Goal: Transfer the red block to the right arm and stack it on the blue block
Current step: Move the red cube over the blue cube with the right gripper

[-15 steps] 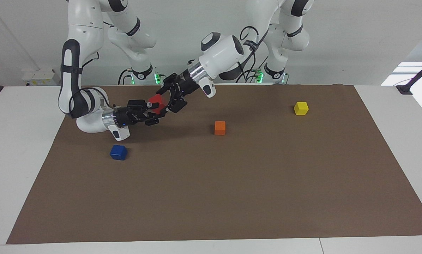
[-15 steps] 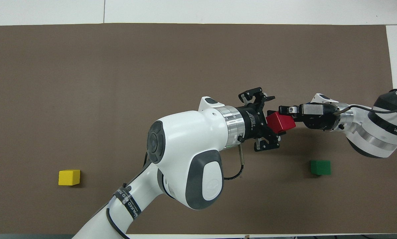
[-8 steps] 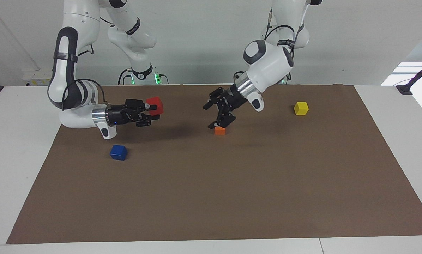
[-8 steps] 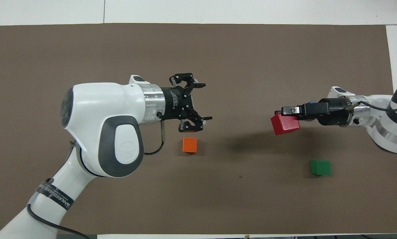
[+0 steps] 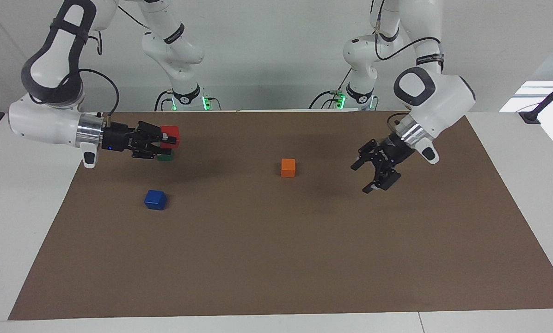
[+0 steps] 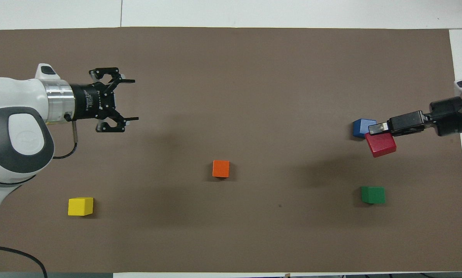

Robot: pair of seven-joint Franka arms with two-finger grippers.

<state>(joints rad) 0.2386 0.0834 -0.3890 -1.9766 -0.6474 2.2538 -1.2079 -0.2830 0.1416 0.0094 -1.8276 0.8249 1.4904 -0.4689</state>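
Observation:
My right gripper (image 5: 164, 138) is shut on the red block (image 5: 170, 135) and holds it in the air, reaching in level from the right arm's end of the mat. In the overhead view the red block (image 6: 381, 144) hangs between the blue block (image 6: 361, 127) and the green block, and its corner overlaps the blue block's edge. The blue block (image 5: 155, 200) lies flat on the brown mat with nothing on it. My left gripper (image 5: 374, 175) is open and empty, raised over the mat toward the left arm's end; it also shows in the overhead view (image 6: 135, 99).
A green block (image 6: 373, 194) lies nearer to the robots than the blue one, partly hidden under the red block in the facing view (image 5: 165, 157). An orange block (image 5: 288, 167) sits mid-mat. A yellow block (image 6: 80, 206) lies toward the left arm's end, hidden in the facing view.
The left gripper drew back toward its own end, fingers open. The right gripper carried the red block toward its end, to beside the blue block.

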